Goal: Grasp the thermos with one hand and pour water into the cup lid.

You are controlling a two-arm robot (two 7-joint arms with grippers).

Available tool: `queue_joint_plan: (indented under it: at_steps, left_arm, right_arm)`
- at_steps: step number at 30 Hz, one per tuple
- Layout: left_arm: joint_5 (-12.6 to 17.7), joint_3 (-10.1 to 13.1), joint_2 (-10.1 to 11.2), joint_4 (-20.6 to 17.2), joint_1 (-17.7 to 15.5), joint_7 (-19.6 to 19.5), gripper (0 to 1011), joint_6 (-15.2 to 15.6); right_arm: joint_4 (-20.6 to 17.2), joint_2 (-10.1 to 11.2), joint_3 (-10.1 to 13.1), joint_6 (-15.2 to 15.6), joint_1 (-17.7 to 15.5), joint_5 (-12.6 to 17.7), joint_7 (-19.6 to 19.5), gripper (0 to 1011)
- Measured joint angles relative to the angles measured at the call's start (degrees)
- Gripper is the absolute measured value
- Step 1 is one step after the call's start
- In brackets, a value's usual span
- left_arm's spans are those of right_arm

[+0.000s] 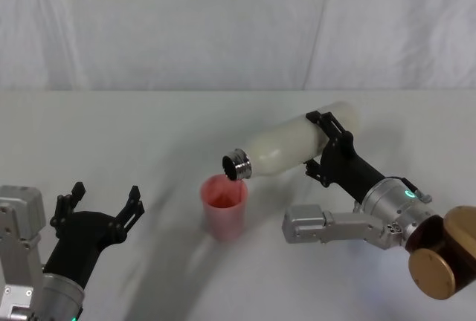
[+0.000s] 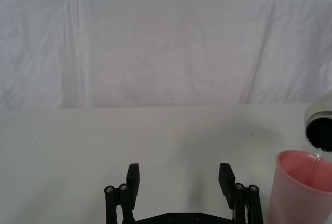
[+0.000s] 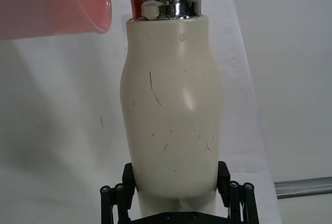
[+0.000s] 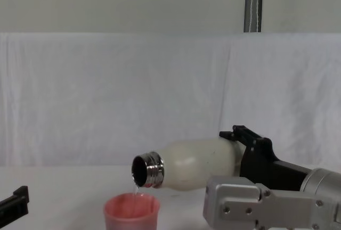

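My right gripper (image 1: 325, 143) is shut on the cream-white thermos (image 1: 294, 140), holding it tipped almost level with its steel neck (image 1: 238, 165) pointing left over the pink cup lid (image 1: 223, 206). A thin stream of water falls from the neck (image 4: 147, 170) into the cup lid (image 4: 131, 212). In the right wrist view the thermos (image 3: 174, 110) sits between the black fingers (image 3: 118, 195), the cup lid (image 3: 52, 6) to the left of its neck. In the left wrist view the neck (image 2: 319, 130) hangs above the cup lid (image 2: 303, 187). My left gripper (image 1: 104, 202) rests open at the near left, empty.
The white table (image 1: 134, 135) is bare, with a white curtain (image 4: 106, 91) hung behind it. A grey pole (image 4: 253, 2) rises behind the curtain at the back right.
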Motion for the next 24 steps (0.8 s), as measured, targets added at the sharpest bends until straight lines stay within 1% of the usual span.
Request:
queue_joint_plan:
  at_steps: [24]
  left_arm:
    - [0.0, 0.0, 0.0, 0.0, 0.0, 0.0, 1001, 0.0]
  right_arm:
    - [0.07, 0.28, -0.21, 0.22, 0.01, -0.59, -0.1, 961]
